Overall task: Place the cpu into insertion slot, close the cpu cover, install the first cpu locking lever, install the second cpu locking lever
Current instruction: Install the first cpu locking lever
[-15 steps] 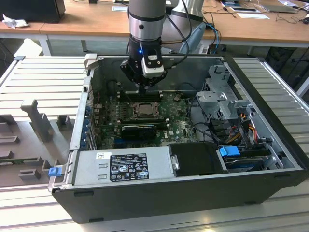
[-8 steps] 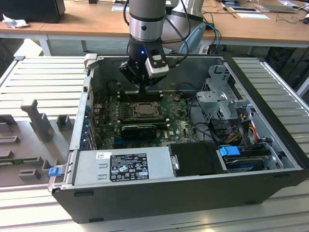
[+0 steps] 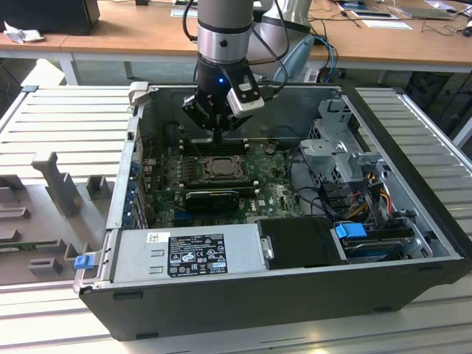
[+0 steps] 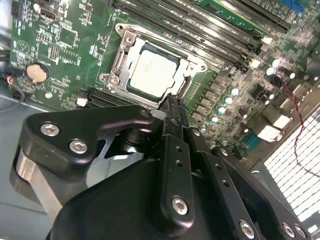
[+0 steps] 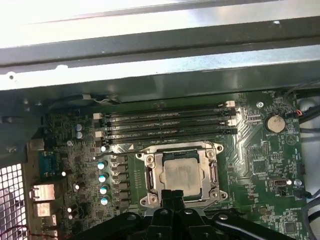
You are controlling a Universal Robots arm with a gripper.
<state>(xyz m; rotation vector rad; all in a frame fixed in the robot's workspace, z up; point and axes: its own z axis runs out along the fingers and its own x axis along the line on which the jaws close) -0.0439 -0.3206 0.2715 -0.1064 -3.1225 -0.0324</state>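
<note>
Hand [image 4: 172, 103] fingers together, empty | cpu [image 4: 152, 72] framed by cpu cover [image 4: 119, 61] | hand hides cover's near edge — latching unclear

Dull metal, glossy board, matt black tooling.
You see the cpu [image 4: 151, 72] with a smooth, matt silvery-beige metal top, framed by the cpu cover [image 4: 121, 57] in brighter bare metal. The circuit board [image 4: 65, 55] around them is glossy green. The gripper [image 4: 172, 102] is matt black, set with shiny metal screws [image 4: 180, 205]. The computer case [image 3: 243, 310] is matt black outside and plain grey sheet metal inside; the table [image 3: 110, 37] behind it looks like wood.
</note>
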